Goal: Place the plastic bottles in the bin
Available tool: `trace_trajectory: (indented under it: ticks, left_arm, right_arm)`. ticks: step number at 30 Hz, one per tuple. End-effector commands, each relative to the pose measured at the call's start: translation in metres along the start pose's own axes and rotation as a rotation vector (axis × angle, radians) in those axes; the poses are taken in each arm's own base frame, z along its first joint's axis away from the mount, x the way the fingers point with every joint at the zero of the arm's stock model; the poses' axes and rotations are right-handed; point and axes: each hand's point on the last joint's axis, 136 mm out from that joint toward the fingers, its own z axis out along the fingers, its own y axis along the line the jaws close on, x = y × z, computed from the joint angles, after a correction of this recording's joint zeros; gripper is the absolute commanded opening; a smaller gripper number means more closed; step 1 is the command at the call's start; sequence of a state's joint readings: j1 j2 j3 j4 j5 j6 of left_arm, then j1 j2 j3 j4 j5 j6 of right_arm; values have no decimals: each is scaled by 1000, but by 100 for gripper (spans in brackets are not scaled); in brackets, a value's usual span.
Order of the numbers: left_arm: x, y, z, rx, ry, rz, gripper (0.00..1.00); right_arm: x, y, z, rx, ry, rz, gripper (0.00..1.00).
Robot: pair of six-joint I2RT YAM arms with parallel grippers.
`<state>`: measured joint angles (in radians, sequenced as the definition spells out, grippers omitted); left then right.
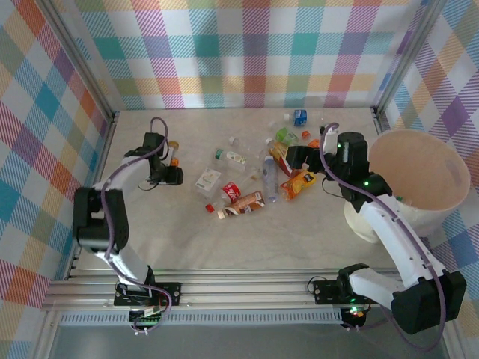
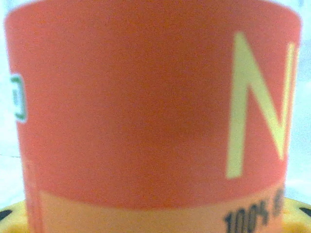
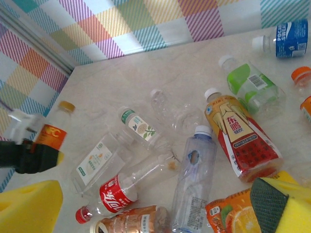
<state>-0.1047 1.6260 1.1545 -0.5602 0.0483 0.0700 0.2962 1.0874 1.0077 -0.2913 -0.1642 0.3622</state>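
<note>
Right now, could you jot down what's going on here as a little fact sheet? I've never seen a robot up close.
job: move the plastic bottles into the bin
bottles: scattered across the middle of the table, mostly lying down, many crushed
bin state: at the right, beside the right arm; no bottle visible inside
left fingers: around an orange-label bottle apart from the others, at the left; a firm grip can't be confirmed
right fingers: wide open, empty, above the scattered bottles
</note>
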Motion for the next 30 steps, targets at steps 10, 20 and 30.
trace_trajectory:
  ticks: [10,20,30]
  left_arm:
    - [-62,-247,-173,737,-554,223,45]
    - [-48,-328,-236,1237,-533,330,44]
    - [-35,-357,-261,1390,-485,410,44]
  right_arm:
    - [-38,90,-17,-447,29,100,100]
    - [-57,122,-37,-588,27,63,100]
    - [-73,133,-34,-639,49,54,100]
